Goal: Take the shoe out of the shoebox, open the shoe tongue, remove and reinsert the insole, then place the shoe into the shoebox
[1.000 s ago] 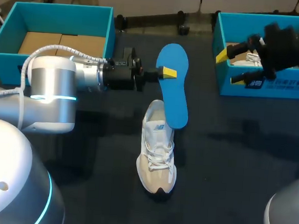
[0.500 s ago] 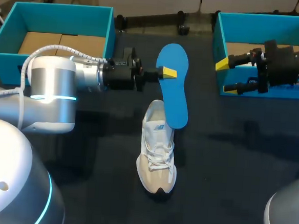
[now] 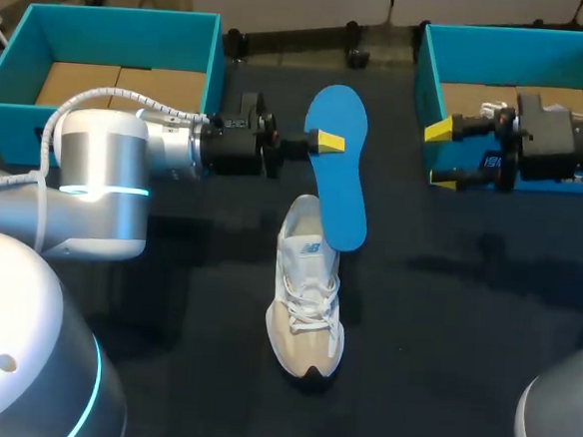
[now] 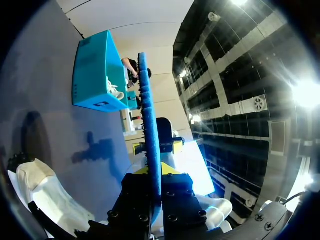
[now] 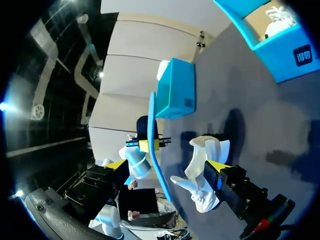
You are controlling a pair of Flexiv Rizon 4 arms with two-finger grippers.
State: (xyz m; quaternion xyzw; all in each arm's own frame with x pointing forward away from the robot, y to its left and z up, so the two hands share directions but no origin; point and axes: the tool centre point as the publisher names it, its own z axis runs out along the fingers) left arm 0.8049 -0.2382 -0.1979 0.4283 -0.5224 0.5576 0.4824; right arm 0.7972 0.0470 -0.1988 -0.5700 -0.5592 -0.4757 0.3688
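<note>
Insole (image 3: 337, 172) hasn't moved: out of the shoe (image 3: 308, 300), clamped on edge in left pincer (image 3: 325, 141), lower end at the collar. Shoe sits mid-counter (image 3: 464, 321). Right pincer (image 3: 440, 154), open and empty, has dropped from over the right shoebox (image 3: 426, 78) and now points their way. Likely reinsertion assist next.

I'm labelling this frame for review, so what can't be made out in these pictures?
Inside of the shoe, head view: the insole covers the heel opening.
Far finger of the left gripper, head view: behind the insole.
Contents of the right shoebox, head view: partly hidden by the right arm.
</note>
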